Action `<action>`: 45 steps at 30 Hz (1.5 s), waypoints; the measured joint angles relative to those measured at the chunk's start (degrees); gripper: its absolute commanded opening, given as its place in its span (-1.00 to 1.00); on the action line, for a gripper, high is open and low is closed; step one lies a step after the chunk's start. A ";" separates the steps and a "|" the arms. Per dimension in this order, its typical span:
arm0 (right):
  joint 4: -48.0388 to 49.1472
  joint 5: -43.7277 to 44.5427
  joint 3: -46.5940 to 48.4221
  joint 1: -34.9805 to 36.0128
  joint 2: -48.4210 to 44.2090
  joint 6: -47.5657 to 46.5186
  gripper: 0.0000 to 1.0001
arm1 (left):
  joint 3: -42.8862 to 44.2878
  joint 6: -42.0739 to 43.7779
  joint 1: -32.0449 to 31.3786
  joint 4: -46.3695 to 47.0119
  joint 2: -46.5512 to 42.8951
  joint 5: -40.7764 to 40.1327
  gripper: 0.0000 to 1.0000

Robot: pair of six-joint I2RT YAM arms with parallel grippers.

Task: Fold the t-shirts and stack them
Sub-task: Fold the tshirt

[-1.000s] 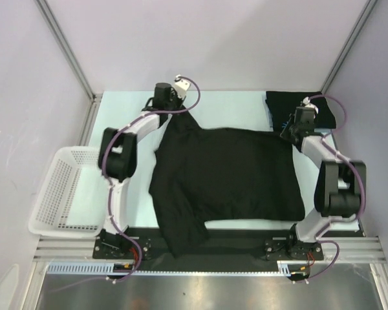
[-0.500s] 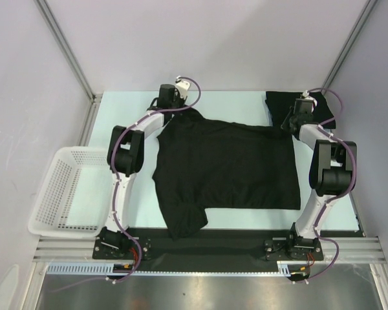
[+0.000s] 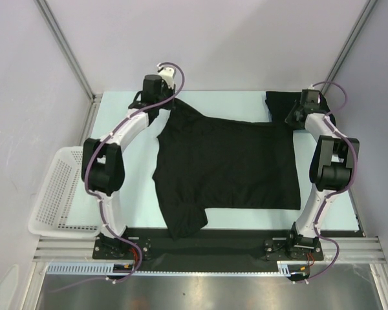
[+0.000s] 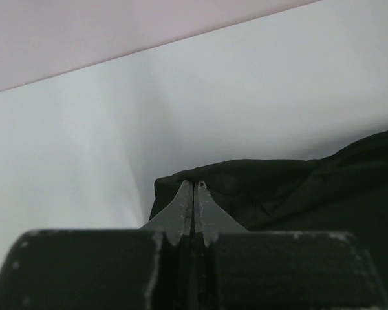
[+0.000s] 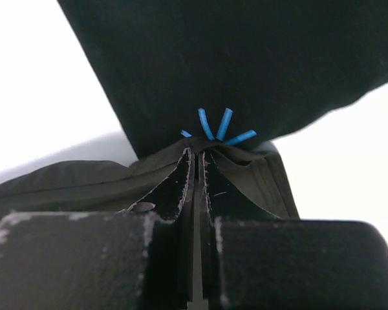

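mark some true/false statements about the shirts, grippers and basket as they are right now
1. The left gripper and right gripper are each shut on a far corner of the spread t-shirt. True.
2. The white basket holds a folded shirt. False: no shirt is in it; it sits left of the left arm.
3. A second t-shirt lies at the far right corner of the table. True.
4. The blue starburst logo is on the spread shirt's near sleeve. False: the right wrist view shows it on black fabric just beyond the right gripper's tips.
5. The spread shirt lies fully flat. False: its near left part is bunched and folded over.
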 measured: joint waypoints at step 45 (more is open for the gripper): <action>-14.73 -4.26 -9.38 -2.93 -8.48 -1.05 -1.00 | -36.00 -19.19 0.04 -15.98 -27.52 8.44 -1.00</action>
